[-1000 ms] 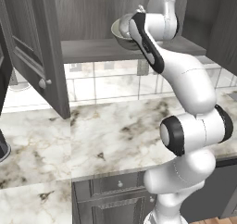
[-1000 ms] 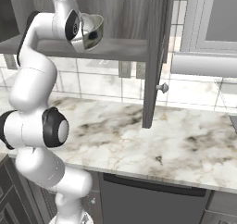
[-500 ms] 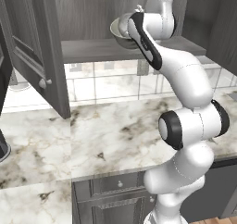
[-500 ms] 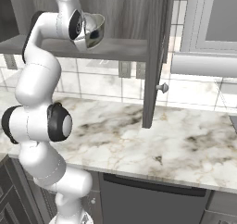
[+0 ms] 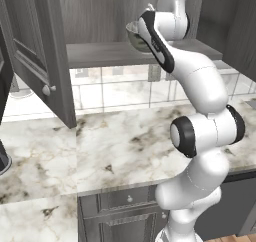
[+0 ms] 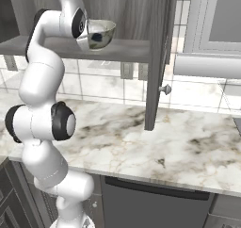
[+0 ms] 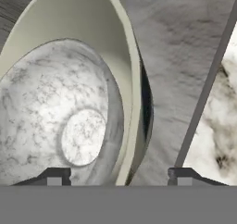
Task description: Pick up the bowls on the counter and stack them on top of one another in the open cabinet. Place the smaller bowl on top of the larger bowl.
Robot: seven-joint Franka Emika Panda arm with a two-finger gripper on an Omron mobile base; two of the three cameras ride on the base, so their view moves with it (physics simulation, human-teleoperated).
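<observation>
Dark grey wood-grain open cabinet hangs over the marble bench, its doors swung out at either side.

Left base view: the larger bowl sits on the cabinet shelf, only its left rim and grey-green wall visible past the arm's wrist. Right base view: same bowl seen from the other side, glossy wall and pale rim clear, standing upright near the shelf's front edge; a panelled door with round knob hangs to its right.

Hand view: the smaller bowl, whitish and mottled, lies nested inside the larger bowl. Past the rim is bare shelf, then the shelf's front edge and bench marble beyond.

Room: bare shelf lies left and right of the stack; the bench below is wide open.

End effector: fingertips spread wide, one over the smaller bowl's inside, the other outside the larger bowl's wall. Both rims lie between them; contact cannot be judged.
</observation>
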